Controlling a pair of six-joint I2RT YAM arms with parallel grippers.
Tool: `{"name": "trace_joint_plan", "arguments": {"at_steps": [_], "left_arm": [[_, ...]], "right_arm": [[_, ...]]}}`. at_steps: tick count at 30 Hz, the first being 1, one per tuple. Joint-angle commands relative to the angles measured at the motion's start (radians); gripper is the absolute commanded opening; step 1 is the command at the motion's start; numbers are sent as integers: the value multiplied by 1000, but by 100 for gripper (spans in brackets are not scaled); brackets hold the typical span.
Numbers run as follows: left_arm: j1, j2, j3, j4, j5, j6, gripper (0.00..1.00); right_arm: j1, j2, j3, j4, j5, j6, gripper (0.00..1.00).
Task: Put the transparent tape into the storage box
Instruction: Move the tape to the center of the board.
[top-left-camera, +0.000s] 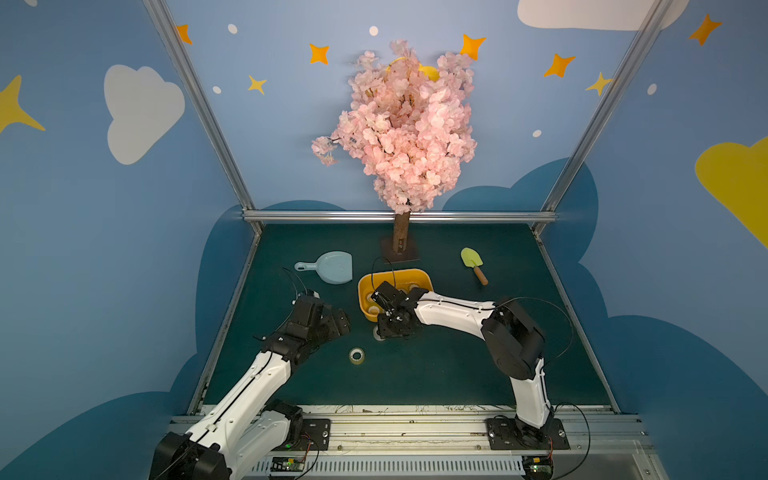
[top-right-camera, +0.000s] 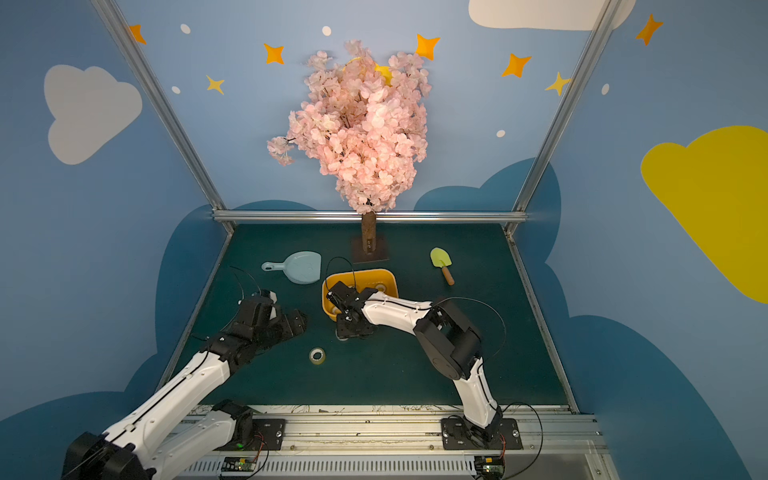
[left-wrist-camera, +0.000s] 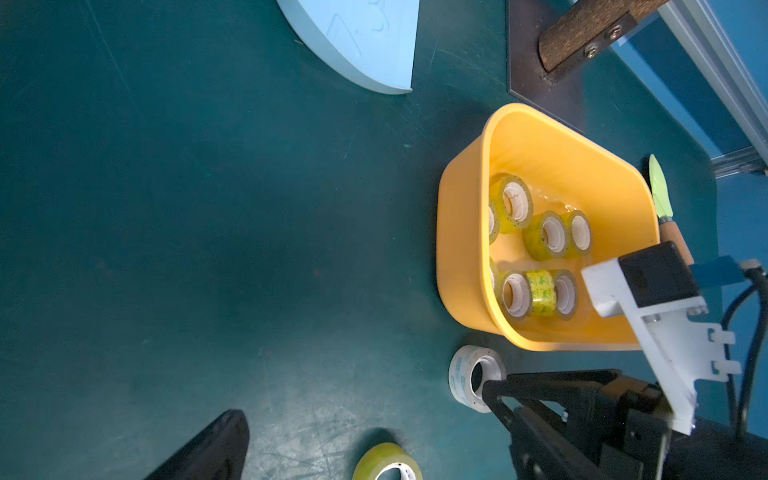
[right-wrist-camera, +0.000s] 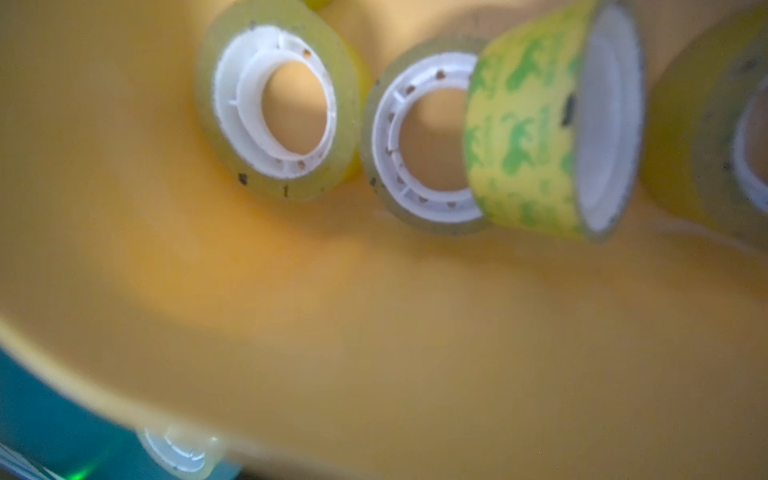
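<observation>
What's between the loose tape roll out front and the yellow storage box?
A whitish tape roll, just outside the storage box, partly hidden by the right arm; the left wrist view shows it best.

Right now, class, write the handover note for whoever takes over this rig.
Left gripper: fingers open, empty, apart from the storage box.
Right gripper: low at the box's near wall, over a whitish tape roll; grip cannot be judged.
Done: several tape rolls lie in the box.
Left: the whitish roll outside the box, and a clear roll lying flat farther from it.
</observation>
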Motion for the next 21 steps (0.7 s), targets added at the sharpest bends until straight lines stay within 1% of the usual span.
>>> {"name": "trace_joint_plan", "arguments": {"at_steps": [1,6,13,17,21], "left_arm": [[4,-7,2,-16,15,14,100],[4,-7,2,-14,27,5,100],[4,-23,-4,-18,40,-13,100],[4,-28,-5,-18,46,-19,100],[4,-30,-7,-21,48,-20,100]], "right_arm": [[5,-48,-34,-109,35,7,46],[5,-119,-130,-129,50,6,45],[5,-278,-305,-122,65,21,45],[4,-351,-368,-110,69,29,45],[3,-390,-393,-85,60,14,45]]}}
